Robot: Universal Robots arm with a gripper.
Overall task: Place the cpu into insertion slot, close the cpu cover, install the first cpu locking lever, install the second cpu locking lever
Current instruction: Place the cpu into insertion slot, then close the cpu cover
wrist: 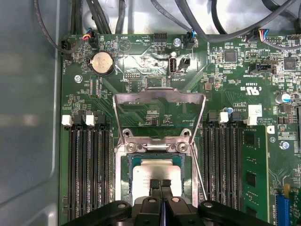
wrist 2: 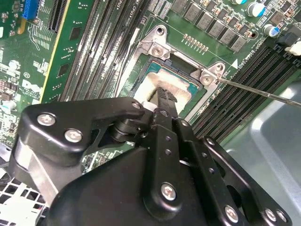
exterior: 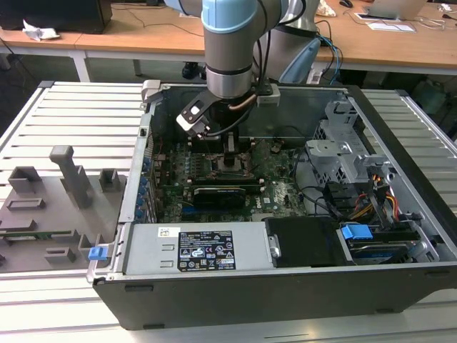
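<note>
My gripper (wrist: 160, 183) hangs low over the insertion slot (wrist: 123, 175), its two black fingertips pressed together and shut just above the cpu. The cpu (wrist: 149, 168), a silver-grey square, lies flat inside the slot's metal rim in both wrist views (wrist 2: 165, 81). The cpu cover (wrist: 160, 97), a thin silvery frame, stands swung open beyond the slot. A thin wire locking lever (wrist 2: 263, 92) sticks out free beside the slot, also seen as the lever (wrist: 199, 176). In the exterior view the gripper (exterior: 233, 156) reaches down into the middle of the motherboard.
Long black memory slots (wrist: 86, 174) flank the socket on both sides. The open computer case (exterior: 143, 207) holds a black graphics card (exterior: 218, 194), a power supply (exterior: 193, 250), drive cages (exterior: 343, 153) and loose cables (exterior: 378, 204). Grey fixtures (exterior: 68, 175) stand on the exterior view's left.
</note>
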